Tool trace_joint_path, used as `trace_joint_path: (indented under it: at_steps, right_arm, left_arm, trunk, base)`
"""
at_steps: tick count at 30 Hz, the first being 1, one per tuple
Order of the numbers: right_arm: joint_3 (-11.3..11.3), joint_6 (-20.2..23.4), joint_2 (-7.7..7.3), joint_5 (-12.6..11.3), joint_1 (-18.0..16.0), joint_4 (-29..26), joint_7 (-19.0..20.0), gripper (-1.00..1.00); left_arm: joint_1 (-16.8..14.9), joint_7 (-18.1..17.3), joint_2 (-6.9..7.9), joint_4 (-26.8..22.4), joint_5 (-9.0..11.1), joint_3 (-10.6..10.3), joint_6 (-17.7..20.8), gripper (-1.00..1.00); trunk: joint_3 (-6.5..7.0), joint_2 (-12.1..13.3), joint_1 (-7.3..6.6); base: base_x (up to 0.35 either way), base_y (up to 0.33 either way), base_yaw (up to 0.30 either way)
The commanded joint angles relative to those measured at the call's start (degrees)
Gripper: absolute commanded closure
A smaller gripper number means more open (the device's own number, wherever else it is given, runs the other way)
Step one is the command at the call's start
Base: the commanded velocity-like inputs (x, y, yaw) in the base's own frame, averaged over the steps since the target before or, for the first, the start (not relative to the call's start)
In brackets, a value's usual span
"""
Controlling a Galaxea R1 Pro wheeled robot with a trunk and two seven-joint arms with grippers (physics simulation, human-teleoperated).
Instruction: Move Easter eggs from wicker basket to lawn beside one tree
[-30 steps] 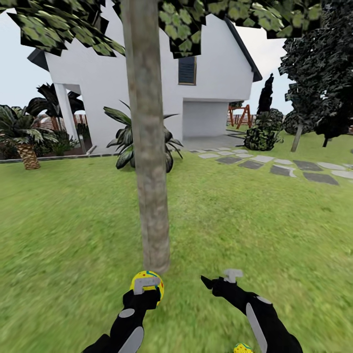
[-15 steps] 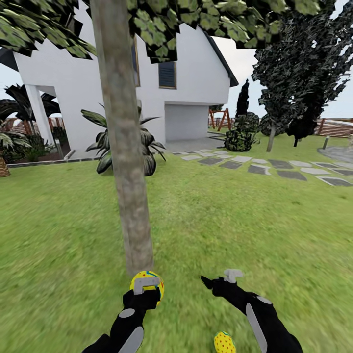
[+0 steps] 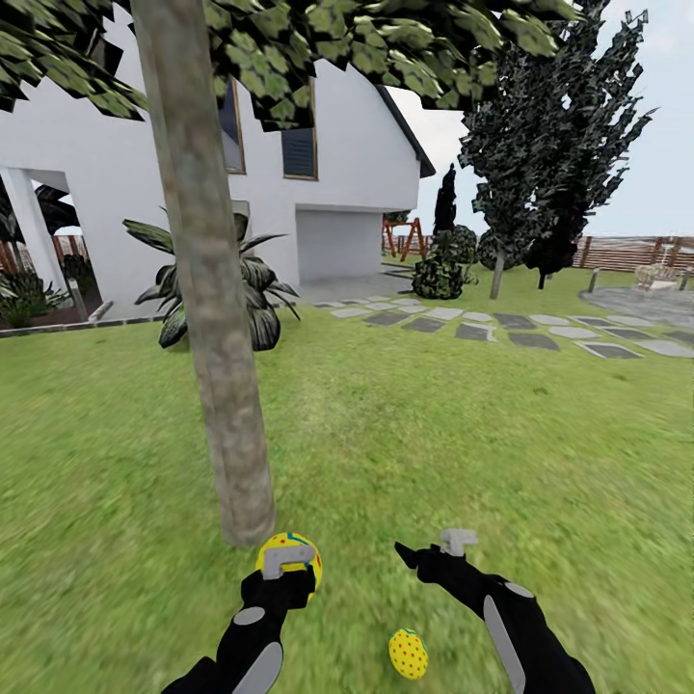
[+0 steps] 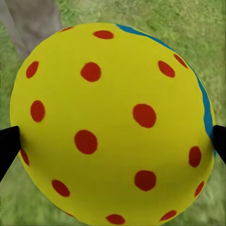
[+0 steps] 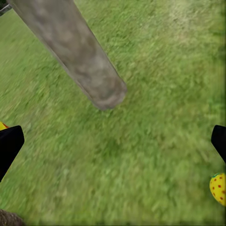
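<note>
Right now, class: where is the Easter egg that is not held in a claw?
In the head view, the loose Easter egg lies on the lawn between the two arms, nearer than the tree.

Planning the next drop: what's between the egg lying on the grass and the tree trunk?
Just bare lawn between the loose egg and the tree trunk, seen in the right wrist view.

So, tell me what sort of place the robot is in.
A house garden, apparently a simulated one: bright green lawn, a white house behind, a grey stepping-stone path, and a thick-trunked tree close ahead.
</note>
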Motion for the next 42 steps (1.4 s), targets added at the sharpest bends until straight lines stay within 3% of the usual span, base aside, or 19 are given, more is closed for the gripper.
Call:
trace_joint_path:
  at_steps: [1, 8, 16, 24, 42]
  right_arm:
    - [-0.2, 0.5, 0.07, -0.5, 0.0, -0.1, 0.2, -1.0]
    - [-0.2, 0.5, 0.07, -0.5, 0.0, -0.1, 0.4, -1.0]
    - [-0.2, 0.5, 0.07, -0.5, 0.0, -0.1, 0.5, -1.0]
    - [-0.2, 0.5, 0.1, -0.5, 0.0, -0.1, 0.4, -1.0]
    - [-0.1, 0.5, 0.15, -0.2, 0.0, -0.1, 0.2, -1.0]
  left_arm:
    - [-0.1, 0.5, 0.06, -0.1, 0.3, -0.2, 0.1, 1.0]
    - [-0.1, 0.5, 0.06, 0.1, 0.3, -0.2, 0.1, 1.0]
    - [-0.1, 0.5, 0.06, 2.3, 0.3, -0.2, 0.3, 1.0]
    - [-0.1, 0.5, 0.06, 4.1, 0.3, -0.2, 0.3, 1.0]
    - [-0.1, 0.6, -0.26, 6.2, 0.3, -0.2, 0.2, 1.0]
  trunk:
    - [-0.1, -0.1, 0.02]
    - [0.07, -0.1, 0.02]
    - [0.41, -0.1, 0.02]
    - [0.41, -0.1, 0.02]
    - [0.76, -0.1, 0.02]
  base:
    - [-0.002, -0.001, -0.004]
    - [0.0, -0.058, -0.101]
    - [0.094, -0.258, -0.214]
    - [0.214, -0.252, 0.0]
    - [0.072, -0.304, 0.239]
